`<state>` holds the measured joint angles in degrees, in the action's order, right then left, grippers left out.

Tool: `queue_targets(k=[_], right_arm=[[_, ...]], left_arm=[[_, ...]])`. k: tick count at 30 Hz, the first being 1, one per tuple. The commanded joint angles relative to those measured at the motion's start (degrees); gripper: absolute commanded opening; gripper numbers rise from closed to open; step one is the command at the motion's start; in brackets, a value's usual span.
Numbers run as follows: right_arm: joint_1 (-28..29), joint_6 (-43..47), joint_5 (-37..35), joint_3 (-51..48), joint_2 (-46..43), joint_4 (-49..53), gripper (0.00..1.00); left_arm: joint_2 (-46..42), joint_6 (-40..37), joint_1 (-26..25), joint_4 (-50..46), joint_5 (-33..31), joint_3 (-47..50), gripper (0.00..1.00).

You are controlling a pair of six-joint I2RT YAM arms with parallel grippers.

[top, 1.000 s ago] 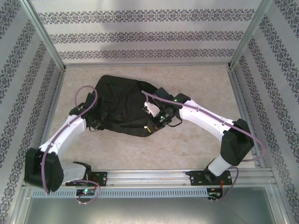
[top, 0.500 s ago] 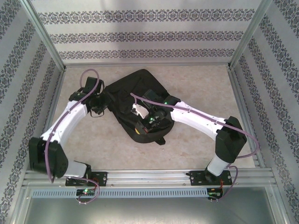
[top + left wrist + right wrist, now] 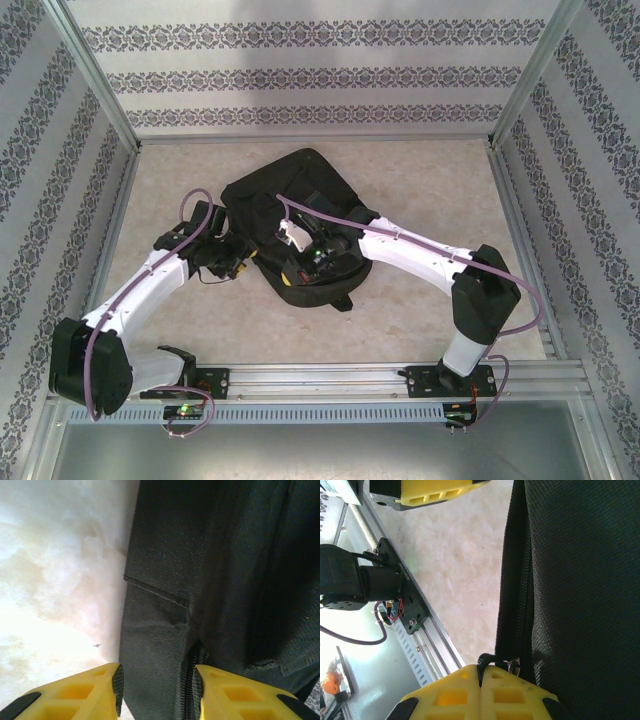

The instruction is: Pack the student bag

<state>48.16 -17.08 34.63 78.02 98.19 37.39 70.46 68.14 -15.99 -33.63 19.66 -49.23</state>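
The student bag [image 3: 275, 190] is lying mid-bench [image 3: 430, 200], with one arm reaching in at each side. The left pincer [image 3: 156, 685] is hovering partly open at the bag's left edge, clamping nothing. The right pincer [image 3: 481, 675] is pinching fully closed on the bag's zipper [image 3: 520, 605] pull at its near end.

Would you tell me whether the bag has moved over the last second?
Yes. The bag has turned, its left edge drawing rightward, away from the left rail.
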Motion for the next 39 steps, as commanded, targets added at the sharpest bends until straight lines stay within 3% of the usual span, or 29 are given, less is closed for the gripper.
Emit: queue_targets(k=[1, 12, 19, 30, 39], right_arm=[[0.44, -1.48, 1.84, -1.19, 0.16, -2.52, 0.00], [0.27, -2.46, 1.82, -3.17, 0.07, -3.81, 0.00], [0.27, -2.79, 1.00, -5.09, -1.58, -0.53, 0.00], [-1.64, -2.87, -1.32, -11.35, -8.72, 5.52, 0.00], [-6.78, -2.18, -2.38, -13.67, -14.41, 9.39, 0.00]], left_arm=[[0.78, 2.39, -1.26, 3.66, 0.92, 1.32, 0.40], [3.96, 2.93, -3.17, 7.09, -0.18, 2.13, 0.26], [6.08, -0.52, -3.08, 3.72, -5.57, -2.04, 0.00], [4.99, -1.90, -1.07, 0.13, -8.40, -1.93, 0.00], [4.82, -3.90, -0.01, -1.93, -9.29, -3.04, 0.00]])
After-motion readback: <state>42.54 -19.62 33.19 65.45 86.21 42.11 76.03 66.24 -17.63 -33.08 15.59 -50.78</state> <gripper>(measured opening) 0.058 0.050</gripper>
